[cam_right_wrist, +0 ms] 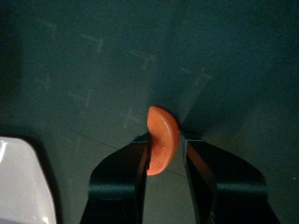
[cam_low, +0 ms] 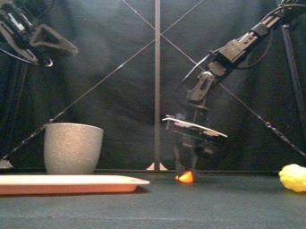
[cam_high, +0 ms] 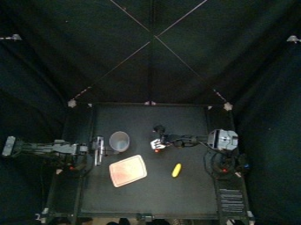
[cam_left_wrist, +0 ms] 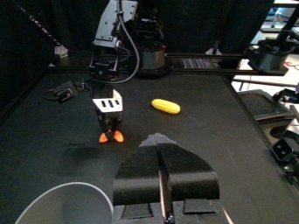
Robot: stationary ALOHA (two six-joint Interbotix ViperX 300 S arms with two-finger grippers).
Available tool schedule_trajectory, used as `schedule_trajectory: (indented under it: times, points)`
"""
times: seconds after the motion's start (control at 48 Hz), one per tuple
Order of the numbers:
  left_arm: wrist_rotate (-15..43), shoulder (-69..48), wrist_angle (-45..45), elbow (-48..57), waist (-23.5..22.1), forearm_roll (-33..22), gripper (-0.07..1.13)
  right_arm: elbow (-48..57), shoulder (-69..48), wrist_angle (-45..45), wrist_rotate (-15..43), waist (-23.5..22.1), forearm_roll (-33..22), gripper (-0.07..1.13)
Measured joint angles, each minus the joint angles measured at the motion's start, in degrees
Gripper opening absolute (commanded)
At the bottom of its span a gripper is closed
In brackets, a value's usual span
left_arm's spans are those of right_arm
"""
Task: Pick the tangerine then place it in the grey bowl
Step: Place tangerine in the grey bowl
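Clenched on the tangerine (cam_right_wrist: 160, 133) down at the table (cam_high: 188, 189), right gripper (cam_low: 188, 170) with the wedge's long axis along its jaws; from there, grey bowl (cam_high: 119, 139) at 9 o'clock in the top view, beside the closed, idle left gripper (cam_left_wrist: 160, 144).

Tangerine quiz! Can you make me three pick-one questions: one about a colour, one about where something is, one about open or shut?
1. What colour is the tray?
A pink
B green
C blue

2. Where is the tangerine?
A on the tray
B between the jaws of the right tool
C on the floor

3. How are the jaws of the left tool?
A wide open
B shut
C holding a toy

Answers:
1 A, the top view shows it pink.
2 B, the right wrist view shows a jaw on each side of it.
3 B, the left wrist view shows them pressed together.
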Motion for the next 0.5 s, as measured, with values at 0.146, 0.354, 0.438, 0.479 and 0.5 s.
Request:
schedule_trajectory:
  times: [0.146, 0.354, 0.438, 0.479, 0.5]
  points:
    - [0.0, 0.09, -0.09, 0.0, 0.09, 0.09, 0.1, -0.26, 0.09, 0.0, 0.0, 0.35, -0.35, 0.61]
    - [0.0, 0.0, -0.09, 0.0, 0.0, -0.09, 0.1, -1.49, -1.67, -0.09, -0.35, 2.29, -3.08, 0.61]
    - [0.18, 0.0, -0.09, 0.0, 0.0, -0.18, 0.1, -3.16, -3.52, -0.62, -0.53, 3.34, -5.89, 0.61]
    - [0.18, 0.09, -0.26, 0.0, 0.09, -0.18, 0.1, -3.96, -4.39, -1.05, -0.53, 3.78, -7.21, 0.61]
    - [0.18, 0.0, -0.53, 0.0, 0.09, -0.18, 0.1, -4.39, -4.66, -1.41, -0.44, 4.13, -7.91, 0.61]
